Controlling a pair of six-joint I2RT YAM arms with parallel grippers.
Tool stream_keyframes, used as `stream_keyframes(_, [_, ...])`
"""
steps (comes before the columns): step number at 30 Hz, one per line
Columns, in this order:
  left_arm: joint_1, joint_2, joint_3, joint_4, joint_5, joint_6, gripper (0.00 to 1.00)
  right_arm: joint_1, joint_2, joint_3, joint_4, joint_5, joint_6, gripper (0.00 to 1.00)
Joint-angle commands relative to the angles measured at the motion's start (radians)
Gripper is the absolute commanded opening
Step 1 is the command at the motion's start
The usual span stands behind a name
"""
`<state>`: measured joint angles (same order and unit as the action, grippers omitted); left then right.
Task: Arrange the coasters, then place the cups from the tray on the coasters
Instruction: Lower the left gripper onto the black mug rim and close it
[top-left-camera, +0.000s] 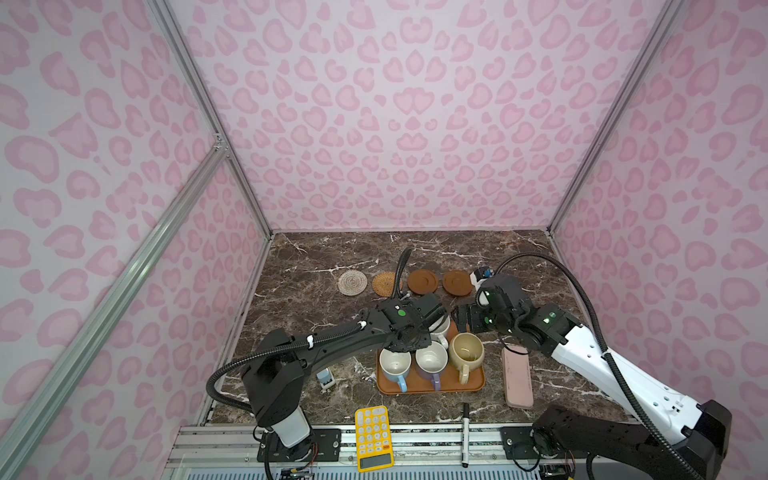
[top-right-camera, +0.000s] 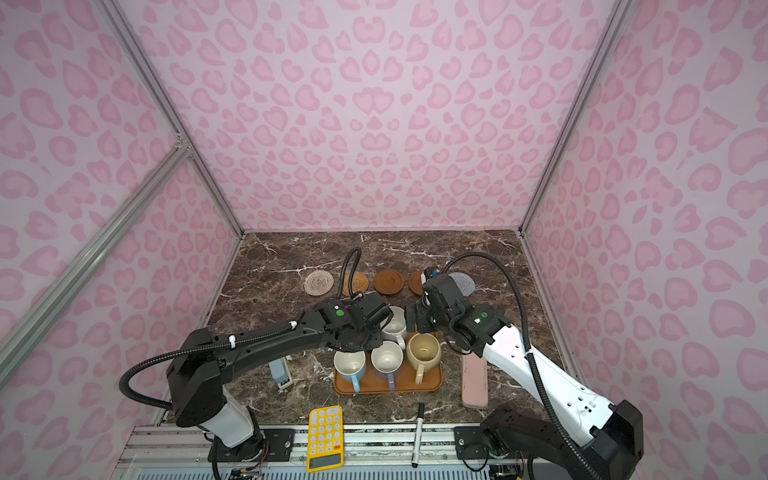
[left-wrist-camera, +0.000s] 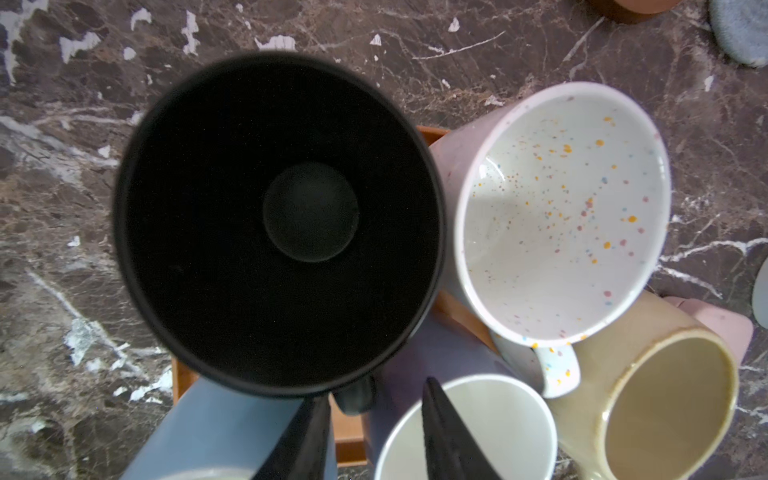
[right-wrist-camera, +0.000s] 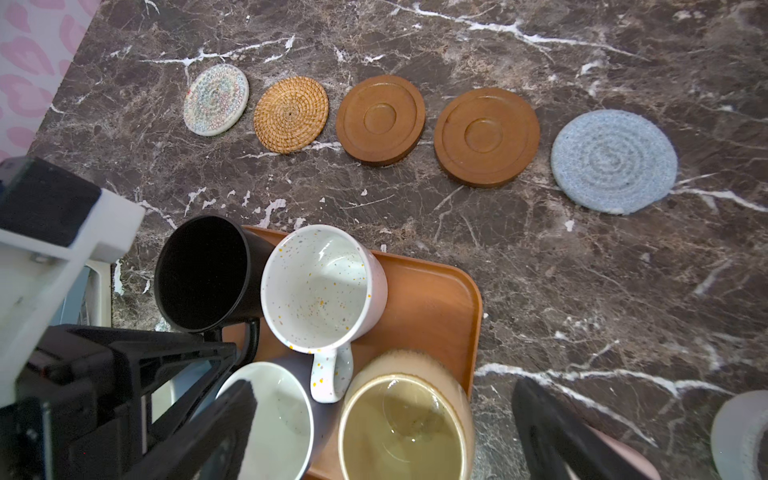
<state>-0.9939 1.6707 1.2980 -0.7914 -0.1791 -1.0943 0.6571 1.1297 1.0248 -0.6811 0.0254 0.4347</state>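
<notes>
Five coasters lie in a row at the back: whitish woven (right-wrist-camera: 216, 99), tan rattan (right-wrist-camera: 291, 114), two brown wooden ones (right-wrist-camera: 380, 120) (right-wrist-camera: 486, 137), and grey-blue (right-wrist-camera: 614, 162). The orange-brown tray (right-wrist-camera: 432, 299) holds the speckled white cup (right-wrist-camera: 320, 286), light blue cup (top-left-camera: 395, 363), lavender cup (top-left-camera: 432, 360) and beige-yellow cup (right-wrist-camera: 405, 424). My left gripper (left-wrist-camera: 374, 390) is part open around the handle of the black cup (left-wrist-camera: 278, 224), which stands at the tray's back left corner. My right gripper (right-wrist-camera: 395, 428) stands wide open just above the beige-yellow cup, touching nothing.
A pink oblong case (top-left-camera: 517, 376) lies right of the tray. A yellow calculator (top-left-camera: 373, 436) and a black marker (top-left-camera: 465, 434) sit at the front edge. A small blue-white object (top-left-camera: 326, 376) stands left of the tray. Pink patterned walls close three sides.
</notes>
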Motion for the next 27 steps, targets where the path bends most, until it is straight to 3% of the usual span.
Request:
stream_keyframes(1, [0.001,0.019,0.024,-0.038,-0.038,0.004,0.40,0.000,0.004,-0.003,0.003,0.014,0.006,0.99])
stream_keyframes(13, [0.001,0.060,0.041,-0.048,-0.056,0.000,0.37,0.001,0.005,-0.012,0.001,0.015,0.010,0.99])
stream_keyframes(18, [0.001,0.082,0.069,-0.076,-0.061,-0.018,0.30,0.001,0.005,-0.017,0.008,0.013,0.016,0.98])
stream_keyframes(27, [0.001,0.105,0.081,-0.084,-0.074,-0.022,0.30,0.000,0.013,-0.014,0.007,0.018,0.018,0.99])
